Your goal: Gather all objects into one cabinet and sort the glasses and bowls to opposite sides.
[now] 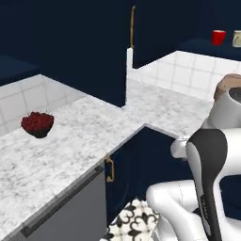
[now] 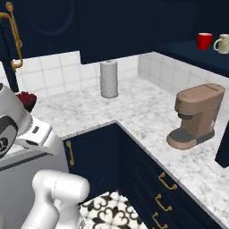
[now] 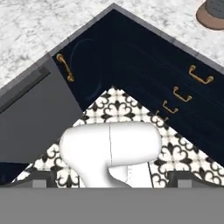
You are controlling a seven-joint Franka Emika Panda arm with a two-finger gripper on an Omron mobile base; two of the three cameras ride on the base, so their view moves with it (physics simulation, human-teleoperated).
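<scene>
A small dark bowl of red fruit (image 1: pixel 37 124) sits on the marble counter at the left, and it peeks out behind my arm in the right base view (image 2: pixel 27 99). On the open shelf of the navy wall cabinet (image 2: pixel 190 53) stand a cream handled mug (image 2: pixel 222 44) (image 1: pixel 237 38) and a red cup (image 2: pixel 205 41) (image 1: pixel 218 37), side by side. My gripper (image 3: pixel 113 179) hangs open over the patterned floor, far from the counter items, with its fingertips (image 3: pixel 41 177) wide apart and nothing between them.
A brown coffee machine (image 2: pixel 197 115) stands on the right counter run, below the shelf. A grey paper towel roll (image 2: pixel 108 78) stands at the back corner. A tall navy door (image 1: pixel 84 56) juts over the counter. Base cabinets with gold handles (image 3: pixel 201 76) line the inner corner.
</scene>
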